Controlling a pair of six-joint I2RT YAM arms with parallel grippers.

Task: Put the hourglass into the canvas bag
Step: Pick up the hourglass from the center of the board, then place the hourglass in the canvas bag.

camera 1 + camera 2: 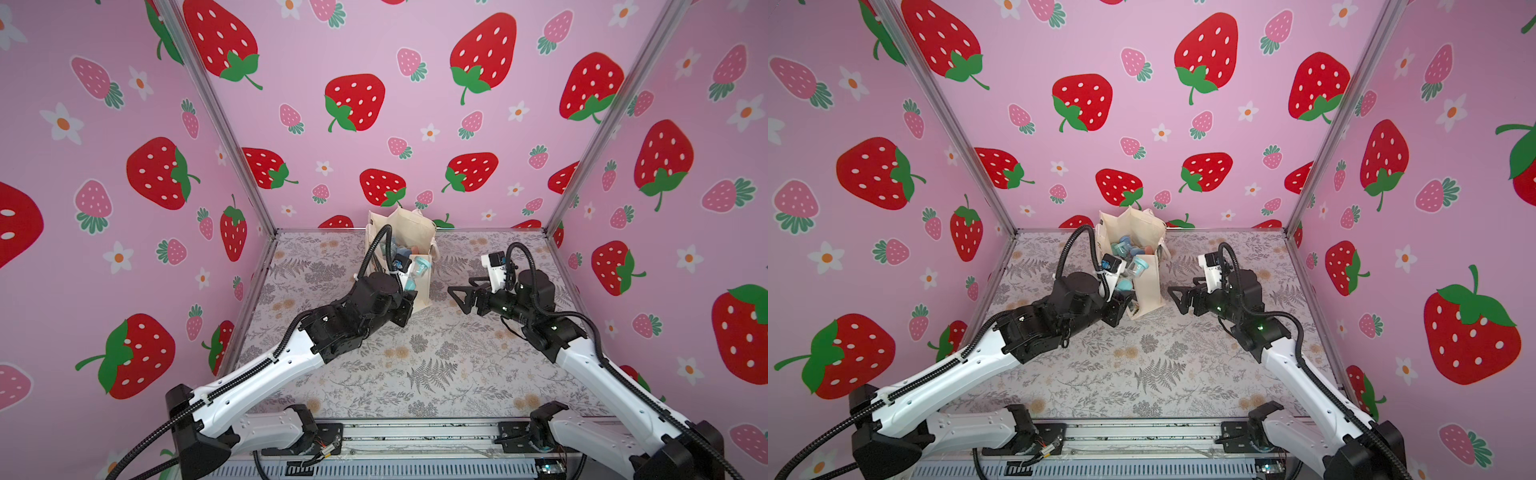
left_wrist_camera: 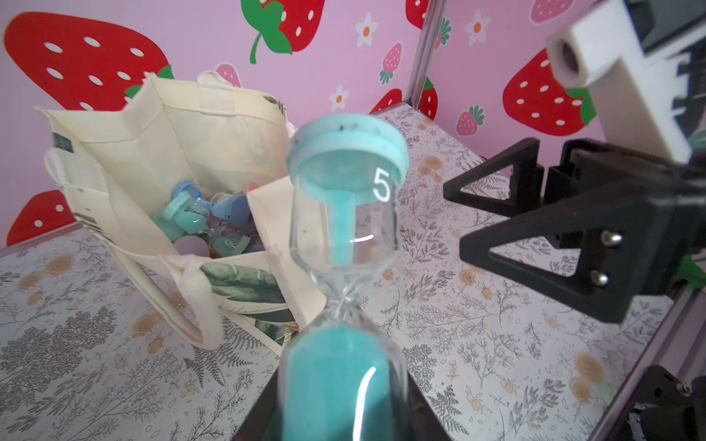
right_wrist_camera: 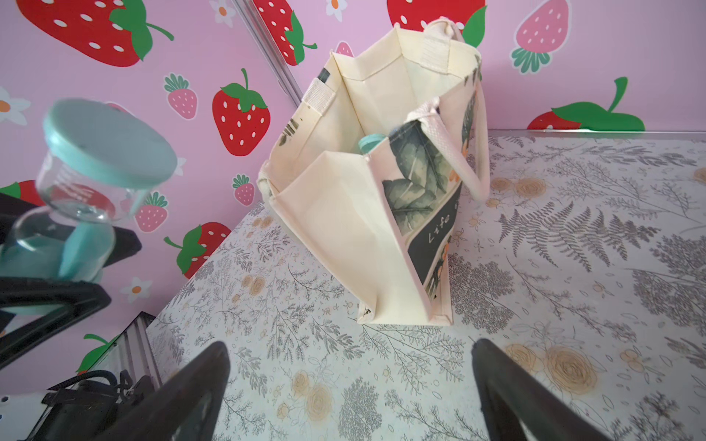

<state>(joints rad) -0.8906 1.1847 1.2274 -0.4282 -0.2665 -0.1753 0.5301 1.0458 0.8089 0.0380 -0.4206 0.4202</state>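
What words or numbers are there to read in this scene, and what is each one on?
"5": white numeral on the glass of the hourglass.
"Life": pale lettering on the dark band across the canvas bag; whatever follows it on the band is too steeply angled to read.
Small dark mark at the bag's bottom corner: too small to read.
Mark on one of the hourglasses inside the bag: too blurred to read.
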